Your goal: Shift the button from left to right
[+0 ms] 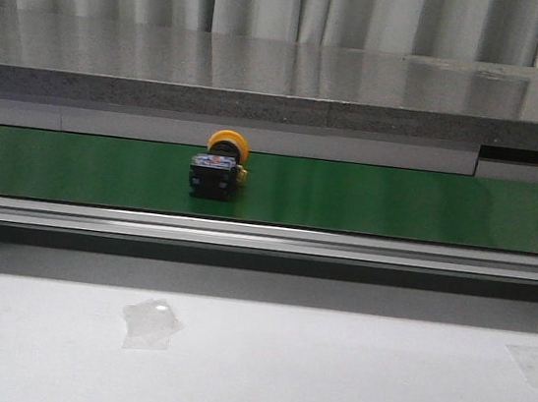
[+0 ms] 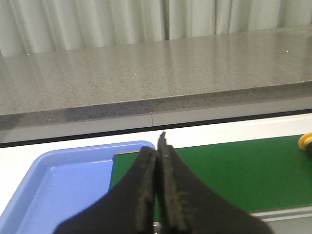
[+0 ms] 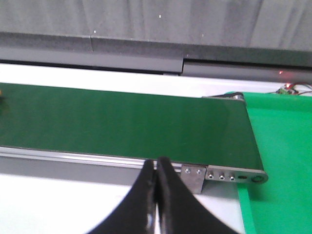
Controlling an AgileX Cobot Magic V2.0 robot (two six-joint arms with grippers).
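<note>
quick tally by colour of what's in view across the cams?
Yellow/black: 1, the button
Green: 2, the conveyor belt and a tray
Blue: 1, the tray
Black: 2, the left gripper and right gripper, jaws closed
Total: 6

Lighting: even, diffuse, moderate; overhead src likely. Grey ledge shows soft sheen/reflections; belt has faint glare patches. Small dark shadow under button. Front view soft, slightly grainy. Wrist views: near fingers blurred, bkgd sharper.
</note>
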